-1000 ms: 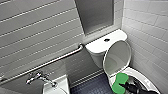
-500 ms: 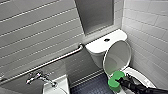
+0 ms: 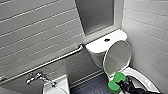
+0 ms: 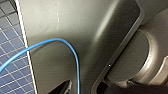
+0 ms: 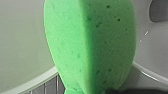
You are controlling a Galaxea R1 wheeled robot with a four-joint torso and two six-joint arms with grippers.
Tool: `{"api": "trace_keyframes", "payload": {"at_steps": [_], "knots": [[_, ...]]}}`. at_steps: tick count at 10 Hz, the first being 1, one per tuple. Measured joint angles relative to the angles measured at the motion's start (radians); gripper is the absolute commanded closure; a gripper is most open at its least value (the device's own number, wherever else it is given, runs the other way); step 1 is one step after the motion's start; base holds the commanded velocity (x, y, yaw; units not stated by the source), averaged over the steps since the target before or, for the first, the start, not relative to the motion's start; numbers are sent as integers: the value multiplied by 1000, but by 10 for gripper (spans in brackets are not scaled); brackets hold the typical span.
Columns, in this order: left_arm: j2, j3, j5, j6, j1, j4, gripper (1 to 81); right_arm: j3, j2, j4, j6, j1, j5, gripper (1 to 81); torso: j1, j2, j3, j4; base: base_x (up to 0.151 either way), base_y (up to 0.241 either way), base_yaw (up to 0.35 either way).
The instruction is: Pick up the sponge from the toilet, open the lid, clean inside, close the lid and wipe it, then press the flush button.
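Bright green soft rounded sponge (image 3: 116, 81) is gripped in the right claw (image 3: 122, 84), which is closed on it. It sits at the bowl rim of the white glossy ceramic toilet (image 3: 140, 76), just under the lid; contact with the rim unclear. White smooth oval lid (image 3: 117, 56) is up against the tank. Pickup and lid opening look done. Inside clean, closing, wiping and the small dark round flush button (image 3: 107, 39) are left. Bowl contents mostly hidden.

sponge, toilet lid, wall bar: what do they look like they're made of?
sponge: soft porous foam, matte bright green; small pores dot its face.
lid: likely hard plastic; smooth, greyish inner side, faint sheen. Cannot rule out another material.
wall bar: probably metal; grey tube with a light streak along it.
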Motion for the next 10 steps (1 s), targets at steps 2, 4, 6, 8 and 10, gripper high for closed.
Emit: {"api": "trace_keyframes", "payload": {"at_steps": [2, 4, 6, 8, 10], "knots": [[0, 0, 0, 0, 0, 0, 10, 95, -63, -37, -1, -31, 43, 811, 0, 0, 0, 0, 0, 0, 0], [0, 0, 0, 0, 0, 0, 10, 195, -140, -77, -1, -79, 96, 811, 0, 0, 0, 0, 0, 0, 0], [0, 0, 0, 0, 0, 0, 10, 231, -202, -135, 2, -155, 133, 811, 0, 0, 0, 0, 0, 0, 0], [0, 0, 1, 0, 0, 0, 10, 255, -223, -195, 5, -197, 162, 811, 0, 0, 0, 0, 0, 0, 0], [0, 0, 1, 0, 0, 1, 10, 300, -277, -251, 10, -256, 177, 811, 0, 0, 0, 0, 0, 0, 0]]}}
